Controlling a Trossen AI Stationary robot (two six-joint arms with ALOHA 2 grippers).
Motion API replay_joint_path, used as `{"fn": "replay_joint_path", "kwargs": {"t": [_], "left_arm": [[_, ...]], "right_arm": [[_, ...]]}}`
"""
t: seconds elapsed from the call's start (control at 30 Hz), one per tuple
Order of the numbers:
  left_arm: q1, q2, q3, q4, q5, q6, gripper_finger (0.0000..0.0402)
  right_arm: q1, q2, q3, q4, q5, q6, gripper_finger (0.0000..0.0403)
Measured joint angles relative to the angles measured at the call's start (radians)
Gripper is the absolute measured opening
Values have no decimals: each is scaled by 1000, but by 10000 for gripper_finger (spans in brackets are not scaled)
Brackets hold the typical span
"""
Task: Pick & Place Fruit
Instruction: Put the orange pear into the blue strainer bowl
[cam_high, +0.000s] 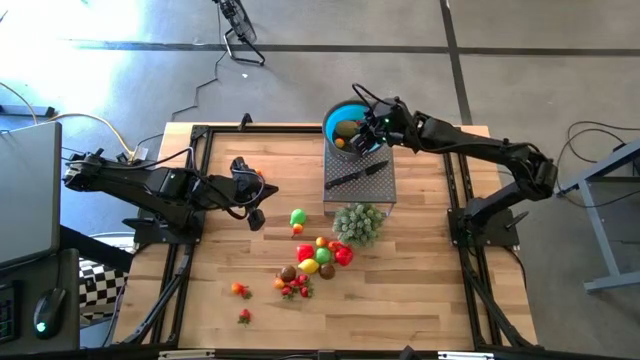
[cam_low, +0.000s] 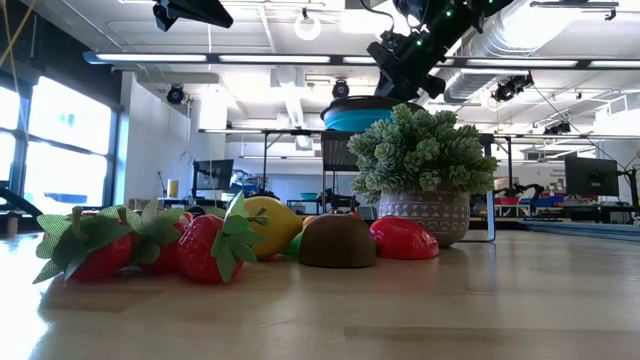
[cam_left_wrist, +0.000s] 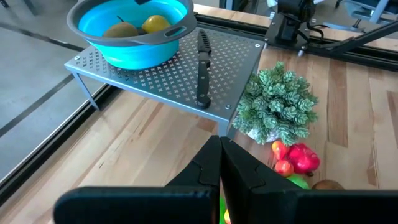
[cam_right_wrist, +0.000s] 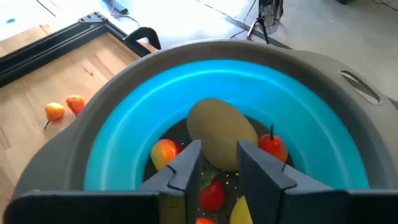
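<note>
Drop-off step, by the look of it: the right gripper (cam_right_wrist: 217, 165) hangs over the blue bowl (cam_high: 337, 113) at upper centre of the high view, jaws parted a little with nothing between them — a release just made, I judge, not a grasp. Directly under the jaws in the right wrist view lie a brown egg-shaped fruit (cam_right_wrist: 221, 134), a small orange one (cam_right_wrist: 164, 151), a red one with a stem (cam_right_wrist: 272, 145) and a red berry (cam_right_wrist: 212, 194). The brown fruit's long axis runs from upper left to lower right of that picture; the rest are near round, no clear axis. The bowl sits on a perforated metal stand (cam_left_wrist: 174, 78), beside a black-handled knife (cam_left_wrist: 203, 65) whose length runs up and down the left wrist picture. Left gripper (cam_left_wrist: 219, 163) waits at left centre of the high view over the tabletop (cam_high: 210, 300), jaws closed and empty. Most fruit is not yet moved: a heap (cam_high: 318, 260) below centre of the high view, just below the pale green potted plant (cam_high: 358, 221), a green fruit (cam_high: 298, 216) to its upper left, two strays (cam_high: 240, 290) lower left. Next move likely calls for closing the right jaws while still over the bowl.
</note>
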Motion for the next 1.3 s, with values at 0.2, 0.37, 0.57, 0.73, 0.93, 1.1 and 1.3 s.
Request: {"fn": "replay_joint_path", "kwargs": {"t": [0.2, 0.37, 0.57, 0.73, 0.93, 1.1, 1.3], "left_arm": [[0, 0, 0, 0, 0, -4, 0], [0, 0, 0, 0, 1, -30, 0], [0, 0, 0, 0, 1, -23, 0], [0, 0, 0, 0, 1, -23, 0], [0, 0, 0, 1, 1, -23, 0], [0, 0, 0, 1, 0, -23, 0], [0, 0, 0, -6, -1, -65, 0]], "right_arm": [[12, -26, 0, 40, -59, -3, 80], [28, -53, 0, 89, -134, -3, 59], [58, -101, 0, 104, -156, -5, 41], [88, -145, 0, 103, -154, -6, 33], [134, -177, 0, 101, -152, -1, 31], [175, -185, 0, 101, -155, -4, 31], [218, -185, 0, 99, -154, -3, 30]]}}
